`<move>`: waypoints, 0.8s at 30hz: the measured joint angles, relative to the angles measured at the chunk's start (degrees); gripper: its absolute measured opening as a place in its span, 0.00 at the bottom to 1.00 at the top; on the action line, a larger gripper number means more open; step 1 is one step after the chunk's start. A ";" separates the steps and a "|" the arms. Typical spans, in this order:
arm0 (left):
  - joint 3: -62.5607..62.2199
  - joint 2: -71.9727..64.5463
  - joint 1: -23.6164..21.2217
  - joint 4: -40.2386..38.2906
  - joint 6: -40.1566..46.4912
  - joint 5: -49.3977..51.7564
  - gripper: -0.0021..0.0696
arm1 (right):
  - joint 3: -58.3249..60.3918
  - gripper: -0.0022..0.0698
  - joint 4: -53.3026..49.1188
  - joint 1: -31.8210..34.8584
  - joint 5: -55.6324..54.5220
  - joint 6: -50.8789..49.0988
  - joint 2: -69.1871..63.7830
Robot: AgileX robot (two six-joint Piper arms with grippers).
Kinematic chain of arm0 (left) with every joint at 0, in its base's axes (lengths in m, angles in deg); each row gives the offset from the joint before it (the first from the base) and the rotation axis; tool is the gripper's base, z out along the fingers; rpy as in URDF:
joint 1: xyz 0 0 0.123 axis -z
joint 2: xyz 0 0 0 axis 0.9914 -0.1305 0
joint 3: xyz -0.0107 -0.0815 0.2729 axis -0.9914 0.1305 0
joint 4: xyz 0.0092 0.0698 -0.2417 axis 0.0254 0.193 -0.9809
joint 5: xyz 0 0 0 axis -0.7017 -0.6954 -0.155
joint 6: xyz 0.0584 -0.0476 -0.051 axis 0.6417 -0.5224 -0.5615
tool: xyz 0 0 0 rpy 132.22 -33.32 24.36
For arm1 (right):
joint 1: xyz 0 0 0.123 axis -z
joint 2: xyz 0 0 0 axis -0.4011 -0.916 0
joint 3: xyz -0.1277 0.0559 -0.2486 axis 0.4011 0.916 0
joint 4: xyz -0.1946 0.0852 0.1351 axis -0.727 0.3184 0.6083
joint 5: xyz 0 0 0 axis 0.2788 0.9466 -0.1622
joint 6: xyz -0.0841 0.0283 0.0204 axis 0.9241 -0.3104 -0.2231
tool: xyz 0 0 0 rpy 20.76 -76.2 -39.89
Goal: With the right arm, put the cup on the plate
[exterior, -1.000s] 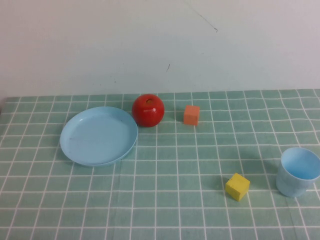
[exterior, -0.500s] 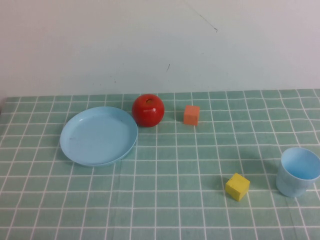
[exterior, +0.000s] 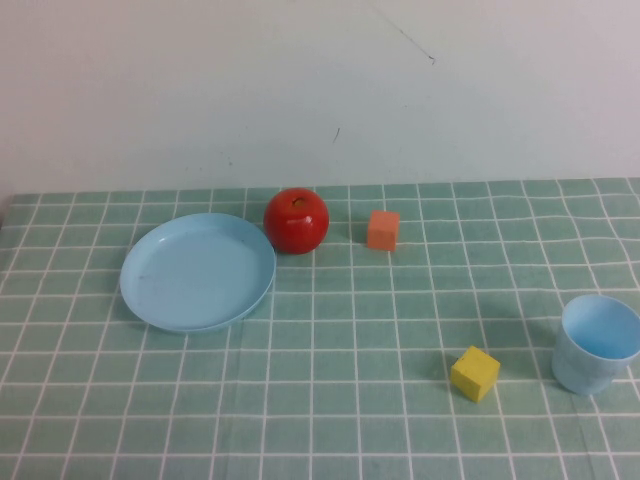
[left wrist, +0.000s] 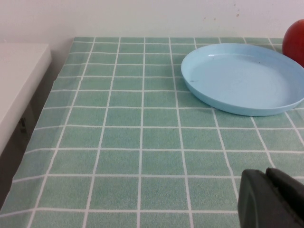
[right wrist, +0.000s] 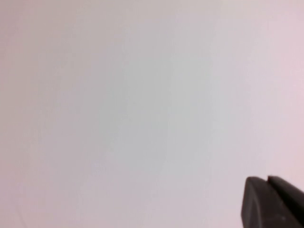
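The light blue cup (exterior: 597,343) stands upright at the table's right edge, mouth up. The round light blue plate (exterior: 198,271) lies on the left of the green checked cloth, and its near side shows as the plate (left wrist: 242,77) in the left wrist view. Neither arm shows in the high view. My left gripper (left wrist: 266,174) is shut with nothing in it, hovering over bare cloth short of the plate. My right gripper (right wrist: 267,180) is shut and empty, pointed at a blank pale wall, with no table or cup in its view.
A red apple (exterior: 296,220) sits just behind the plate's right rim. An orange cube (exterior: 383,229) lies right of the apple, and a yellow cube (exterior: 474,373) lies left of the cup. The cloth's left edge drops beside a white ledge (left wrist: 19,80).
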 joint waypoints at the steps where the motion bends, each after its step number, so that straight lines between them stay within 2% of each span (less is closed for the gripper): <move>1: 0.00 0.00 0.00 0.00 0.00 0.00 0.02 | 0.00 0.03 0.00 0.00 -3.46 -0.08 0.00; 6: 0.00 0.00 0.00 0.00 0.00 0.00 0.02 | 0.00 0.03 0.00 0.00 -14.35 -0.89 0.00; 11: 0.00 0.00 0.00 0.00 0.00 0.00 0.02 | 0.00 0.03 -0.34 0.00 -15.35 -1.43 0.00; 15: 0.00 0.00 0.00 0.00 0.00 0.00 0.02 | -6.46 0.03 -9.21 0.00 -1.87 -4.22 0.00; 20: 0.00 0.00 0.00 0.00 0.00 0.00 0.02 | -20.12 0.03 -23.16 0.00 19.97 -18.65 -0.59; 24: 0.00 0.00 0.00 0.00 0.00 0.00 0.02 | -28.48 0.03 -30.20 0.00 30.90 -29.18 -4.13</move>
